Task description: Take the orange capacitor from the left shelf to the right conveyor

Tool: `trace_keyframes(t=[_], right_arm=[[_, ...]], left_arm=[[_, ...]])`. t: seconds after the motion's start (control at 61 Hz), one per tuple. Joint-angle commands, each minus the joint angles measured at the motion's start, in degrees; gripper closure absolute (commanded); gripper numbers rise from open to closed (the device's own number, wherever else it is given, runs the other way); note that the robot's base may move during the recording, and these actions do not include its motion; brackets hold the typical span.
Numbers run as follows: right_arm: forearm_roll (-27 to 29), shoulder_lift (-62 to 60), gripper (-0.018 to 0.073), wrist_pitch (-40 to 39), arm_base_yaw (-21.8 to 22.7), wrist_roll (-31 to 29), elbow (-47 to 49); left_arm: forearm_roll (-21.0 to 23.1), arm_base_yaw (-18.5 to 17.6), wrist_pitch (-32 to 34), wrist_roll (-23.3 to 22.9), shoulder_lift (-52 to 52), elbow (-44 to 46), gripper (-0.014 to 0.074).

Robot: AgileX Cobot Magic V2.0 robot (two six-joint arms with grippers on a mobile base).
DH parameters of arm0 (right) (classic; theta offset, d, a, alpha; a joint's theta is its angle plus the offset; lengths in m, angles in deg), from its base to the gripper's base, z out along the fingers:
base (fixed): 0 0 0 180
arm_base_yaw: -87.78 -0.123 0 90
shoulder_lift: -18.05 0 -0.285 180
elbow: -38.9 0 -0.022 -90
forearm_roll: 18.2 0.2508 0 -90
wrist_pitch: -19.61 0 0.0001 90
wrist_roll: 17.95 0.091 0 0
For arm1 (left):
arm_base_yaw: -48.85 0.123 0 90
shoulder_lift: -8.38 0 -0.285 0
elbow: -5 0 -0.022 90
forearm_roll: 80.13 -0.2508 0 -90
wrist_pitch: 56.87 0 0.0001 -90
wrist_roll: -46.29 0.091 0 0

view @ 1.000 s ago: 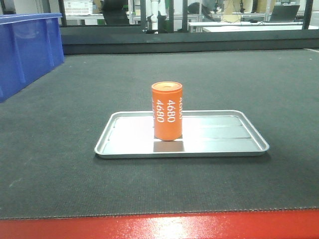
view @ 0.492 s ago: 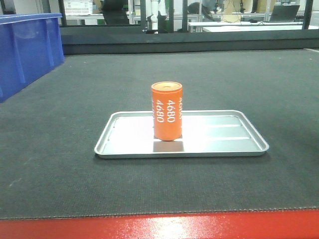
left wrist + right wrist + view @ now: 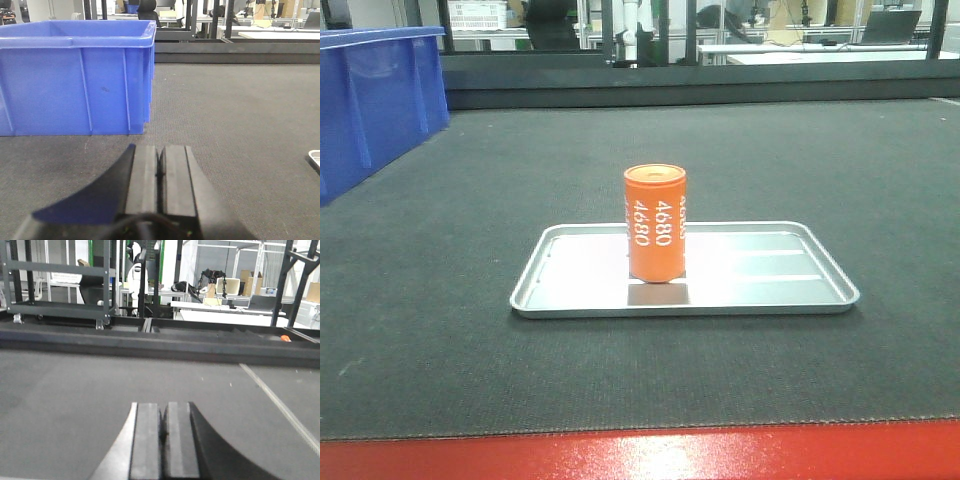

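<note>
The orange capacitor stands upright in a shallow silver tray that lies on the dark conveyor belt with its red front edge. My left gripper is shut and empty, low over the belt, facing a blue bin. My right gripper is shut and empty above the belt. Neither gripper shows in the front view, and the capacitor shows in neither wrist view. The left shelf is out of view.
A blue plastic bin stands at the belt's far left; it fills the left of the left wrist view. A corner of the tray shows at the right edge there. A white line crosses the belt on the right.
</note>
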State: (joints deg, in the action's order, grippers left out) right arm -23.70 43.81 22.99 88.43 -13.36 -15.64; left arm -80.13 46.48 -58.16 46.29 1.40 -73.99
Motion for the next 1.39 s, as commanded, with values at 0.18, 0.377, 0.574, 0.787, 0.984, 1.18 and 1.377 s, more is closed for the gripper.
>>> trace_keyframes(t=[0.18, 0.377, 0.574, 0.787, 0.984, 1.18, 1.377], right_arm=[[3.6, -16.7, 0.0511, -4.3, 0.5, -0.1, -13.1], [5.5, -19.2, 0.0511, -4.1, 0.5, -0.1, -18.1], [5.5, -19.2, 0.0511, -5.4, 0.5, 0.2, -22.3], [3.2, -19.2, 0.0511, -4.4, 0.3, 3.1, -24.6], [1.4, -19.7, 0.0511, -3.4, -0.5, 2.8, -24.6], [1.5, -19.7, 0.0511, -4.8, -1.1, 2.8, -24.6], [1.5, -19.7, 0.0511, -7.1, -1.1, 2.8, -24.6]], left_arm=[[0.3, -0.2, 4.7, 0.0, 0.6, 0.3, 0.0701], [0.3, -0.2, 4.7, 0.0, 0.6, 0.3, 0.0701], [0.3, -0.2, 4.7, 0.0, 0.6, 0.3, 0.0701], [0.3, -0.2, 4.7, 0.0, 0.6, 0.3, 0.0701], [0.3, -0.2, 4.7, 0.0, 0.6, 0.3, 0.0701], [0.3, -0.2, 4.7, 0.0, 0.6, 0.3, 0.0701], [0.3, -0.2, 4.7, 0.0, 0.6, 0.3, 0.0701]])
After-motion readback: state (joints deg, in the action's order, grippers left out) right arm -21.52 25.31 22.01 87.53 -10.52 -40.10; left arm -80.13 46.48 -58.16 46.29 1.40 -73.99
